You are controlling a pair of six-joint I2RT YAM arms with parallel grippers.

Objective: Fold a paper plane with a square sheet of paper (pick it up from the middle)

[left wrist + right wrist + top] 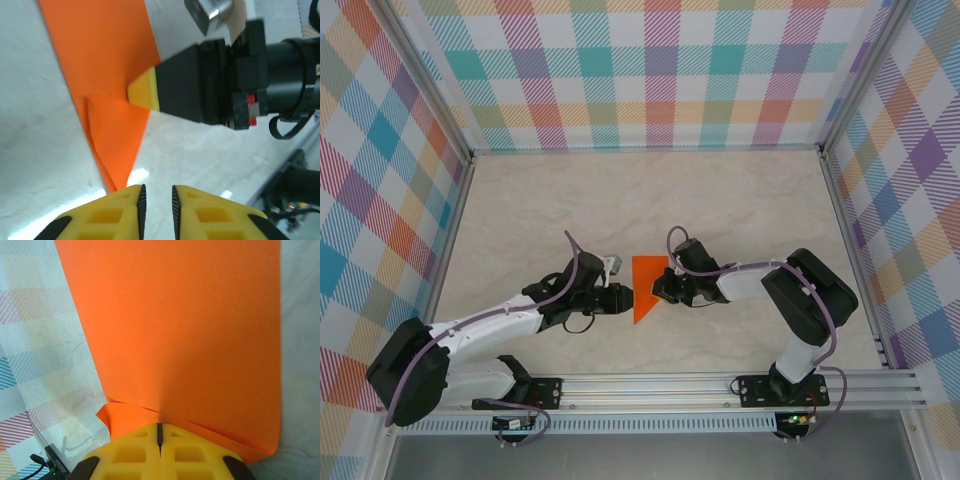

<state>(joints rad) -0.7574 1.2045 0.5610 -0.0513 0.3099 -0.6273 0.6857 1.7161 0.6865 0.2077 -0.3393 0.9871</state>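
The square sheet of paper [646, 283] is bright orange and lies on the table, folded into a wedge whose point faces the near edge. In the left wrist view the paper [105, 65] tapers toward my left gripper [157, 195], whose jaws stand slightly apart with nothing between them, just right of the paper's tip. My left gripper [628, 298] sits at the sheet's left lower edge. My right gripper [657, 289] is shut, its yellow tip [145, 91] resting on the paper's right edge. In the right wrist view the paper [185, 330] spreads ahead of the right gripper [160, 429], with a loose folded layer at its left.
The marble-patterned tabletop [620, 200] is enclosed by plaid walls [660, 70] at the back and both sides. An aluminium rail [720, 385] carrying both arm bases runs along the near edge. The two arms meet at mid-table, close together.
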